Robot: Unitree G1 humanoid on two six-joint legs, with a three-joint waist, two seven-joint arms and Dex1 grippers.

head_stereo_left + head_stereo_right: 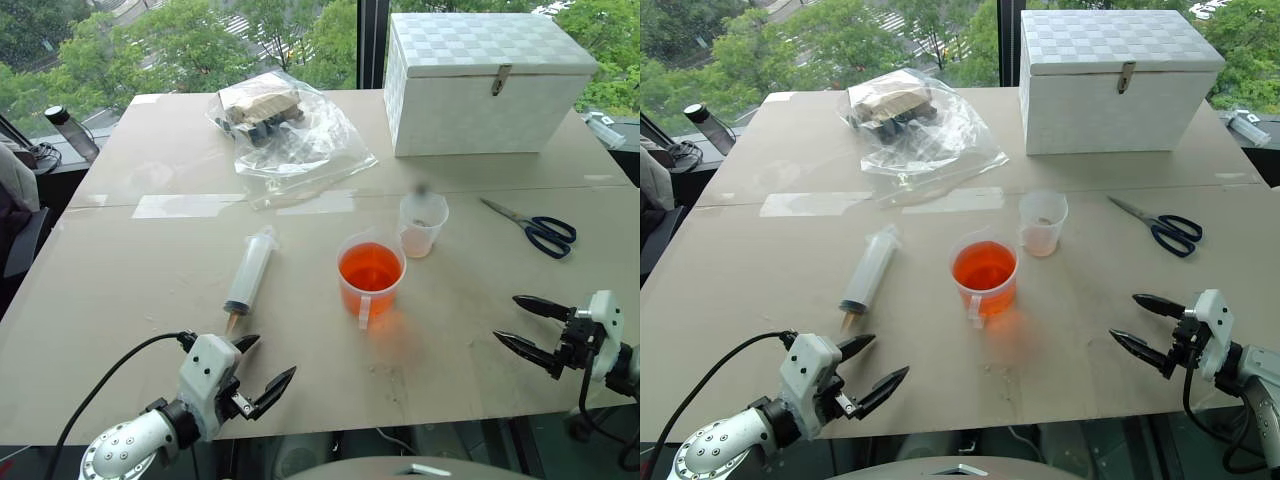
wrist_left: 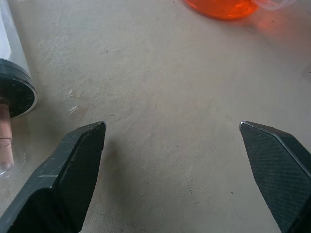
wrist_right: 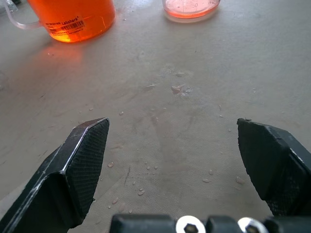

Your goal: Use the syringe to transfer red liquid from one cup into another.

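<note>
The clear syringe (image 1: 249, 271) lies flat on the table, tip toward me, left of the cups. The wider handled cup (image 1: 371, 272) stands mid-table, filled with red liquid (image 1: 370, 267). Just behind it to the right stands the smaller plain cup (image 1: 422, 223), with a thin film of pale red liquid at its bottom. My left gripper (image 1: 262, 366) hovers open near the table's front edge, just short of the syringe's tip, nothing between its fingers. My right gripper (image 1: 520, 324) is open at the front right, well clear of both cups and empty.
A white lidded box (image 1: 480, 82) stands at the back right. A crumpled clear plastic bag (image 1: 285, 130) with items inside lies at the back centre. Blue-handled scissors (image 1: 535, 230) lie right of the small cup. A dark bottle (image 1: 72, 132) stands off the table's far left.
</note>
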